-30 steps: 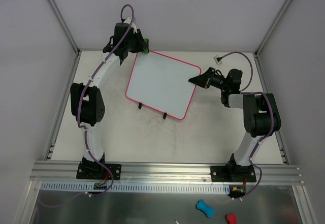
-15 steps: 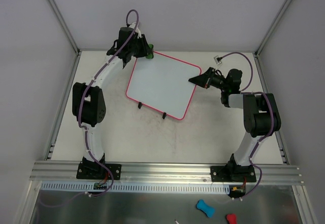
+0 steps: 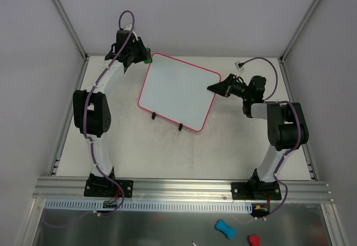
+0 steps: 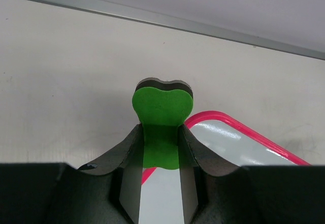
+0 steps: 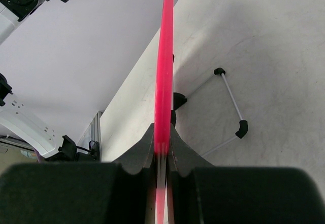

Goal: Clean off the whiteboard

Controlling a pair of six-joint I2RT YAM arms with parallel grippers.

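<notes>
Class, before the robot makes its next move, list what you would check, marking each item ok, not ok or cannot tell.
1. Eraser gripped: ok. The left gripper is shut on its narrow stem.
2. Board steadied: ok. The right gripper is shut on its pink right edge.
3. Eraser over the board: not ok. It is past the far left corner, over the table.
4. Eraser touching a surface: cannot tell.
5. Board wiped clean: ok in the top view, where no marks show. Faint ones: cannot tell.
6. Arms apart: ok, on opposite sides of the board.
</notes>
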